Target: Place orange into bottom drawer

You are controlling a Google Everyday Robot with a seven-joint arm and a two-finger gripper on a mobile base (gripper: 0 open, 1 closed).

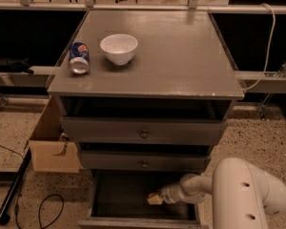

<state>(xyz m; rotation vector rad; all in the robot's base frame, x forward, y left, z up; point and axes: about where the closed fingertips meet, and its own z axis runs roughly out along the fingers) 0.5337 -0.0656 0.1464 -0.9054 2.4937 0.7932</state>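
Observation:
The bottom drawer (138, 222) is pulled open below the two upper drawers and shows a dark interior. My gripper (154, 199) reaches into it from the right on the white arm (238, 190). It is low over the drawer floor, right of the middle. A small pale yellowish patch shows at its fingertips. I cannot make out whether the orange is there.
A white bowl (118, 48) and a blue soda can (79, 57) on its side sit on the grey cabinet top (181, 56). The two upper drawers (144, 133) have round knobs. A cardboard box (50, 144) and cables lie on the floor to the left.

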